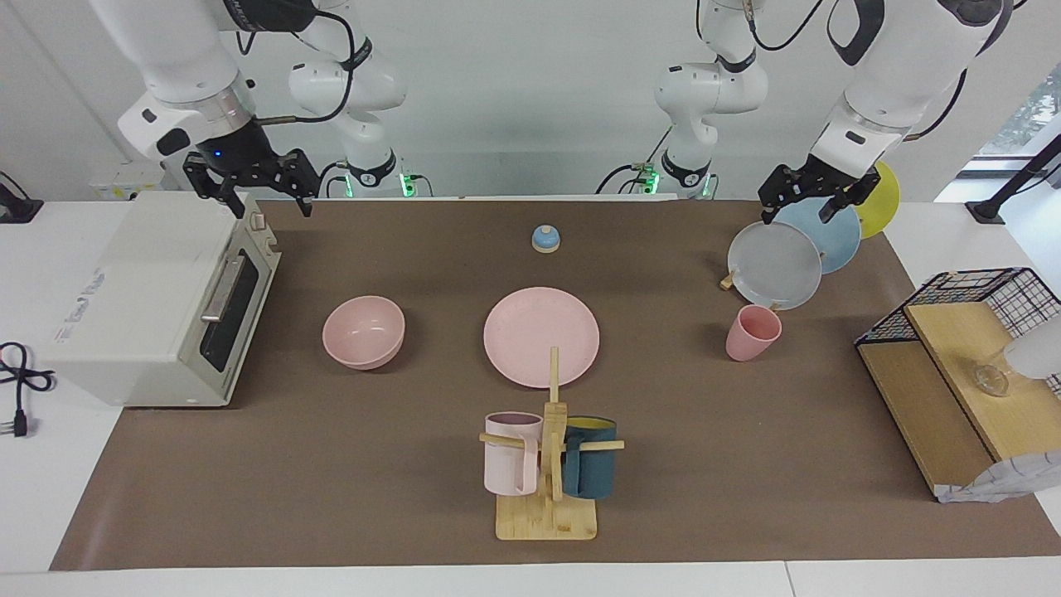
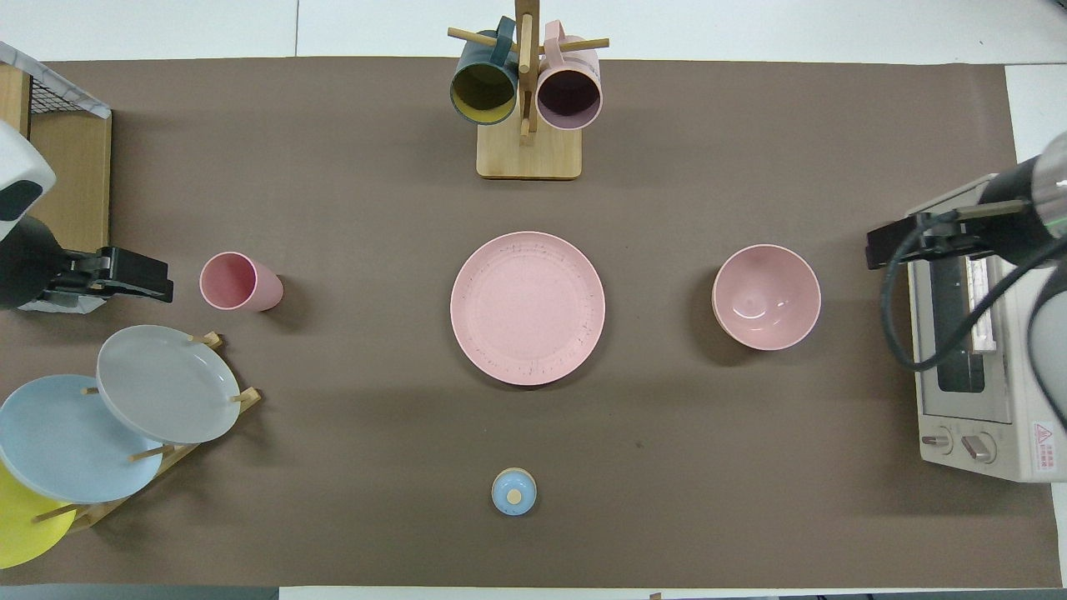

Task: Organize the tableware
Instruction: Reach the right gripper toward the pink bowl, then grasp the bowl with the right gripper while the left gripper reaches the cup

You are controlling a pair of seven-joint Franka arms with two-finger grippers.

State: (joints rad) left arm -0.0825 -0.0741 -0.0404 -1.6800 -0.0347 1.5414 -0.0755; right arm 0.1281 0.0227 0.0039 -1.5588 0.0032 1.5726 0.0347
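The left gripper (image 1: pixel 808 199) is hanging at the upper right of the facing view, over the rack of upright plates, its fingers spread and holding nothing. The right gripper (image 1: pixel 249 186) is hovering at the upper left of that view, over the white toaster oven (image 1: pixel 157 303), fingers likewise parted and touching nothing.

Below them, a brown mat (image 1: pixel 398 497) is covering the white table, with a pale wall showing along the top of the facing view.

Now the count. Three matte pink pieces are sitting in a row across the middle of the frame: one wide flat round pink plate (image 1: pixel 541 336) dead centre, one rounded pink bowl (image 1: pixel 364 332) left of it, one small handleless pink cup (image 1: pixel 753 332) right of it, all well apart. Three plates are standing in the wooden rack at upper right: one grey plate (image 1: pixel 775 265), one blue plate (image 1: pixel 821 232), one yellow plate (image 1: pixel 879 199). Two mugs are hanging on the wooden mug tree (image 1: pixel 551 464) at lower centre: one pale pink mug (image 1: pixel 511 454), one dark teal mug (image 1: pixel 590 458). One small blue round bell (image 1: pixel 546 239) is resting at upper centre. One black wire shelf rack with wooden boards (image 1: pixel 953 365) is occupying the right edge.
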